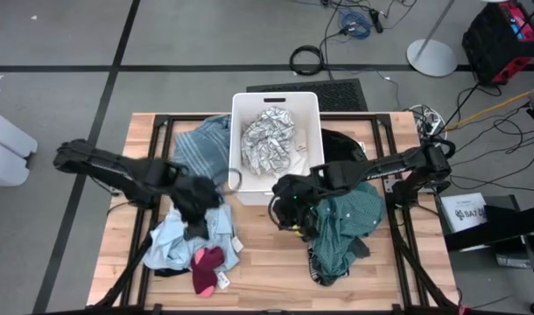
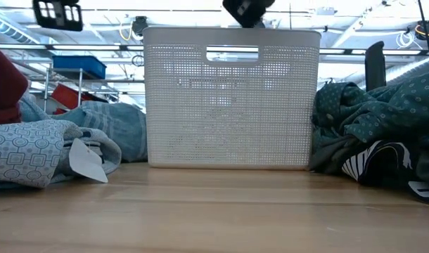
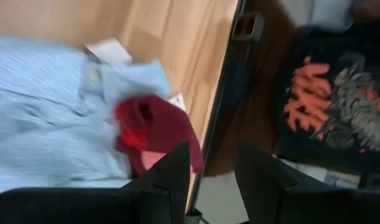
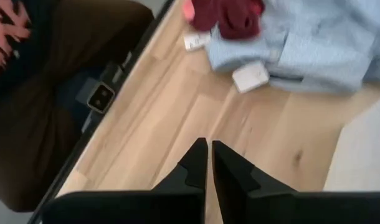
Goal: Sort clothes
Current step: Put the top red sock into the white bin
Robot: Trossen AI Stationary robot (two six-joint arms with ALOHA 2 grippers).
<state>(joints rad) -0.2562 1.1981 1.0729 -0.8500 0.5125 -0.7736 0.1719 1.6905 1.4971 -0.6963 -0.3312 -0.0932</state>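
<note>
1. High view: one white bin (image 1: 312, 109) at the desk (image 1: 267, 262) back centre, one white-grey patterned garment (image 1: 267, 140) already in it, so I judge the bin is the sort target. Blue striped garment (image 1: 200, 149) lies just left of the bin. Left gripper (image 1: 193, 199) hangs over the light blue shirt (image 1: 175, 238), magenta-pink piece (image 1: 207, 267) in front of it. Right gripper (image 1: 289, 210) sits at the edge of the teal green garment (image 1: 350, 223), black garment (image 1: 341, 144) behind.
2. Low view: bin centre, light pile left, teal pile right, apparently grouped per side.
3. Left wrist view: fingers (image 3: 171, 177) parted a moderate gap, empty, above the shirt and magenta-pink piece.
4. Right wrist view: fingers (image 4: 230, 171) closed almost together, holding nothing, over bare desk.
</note>
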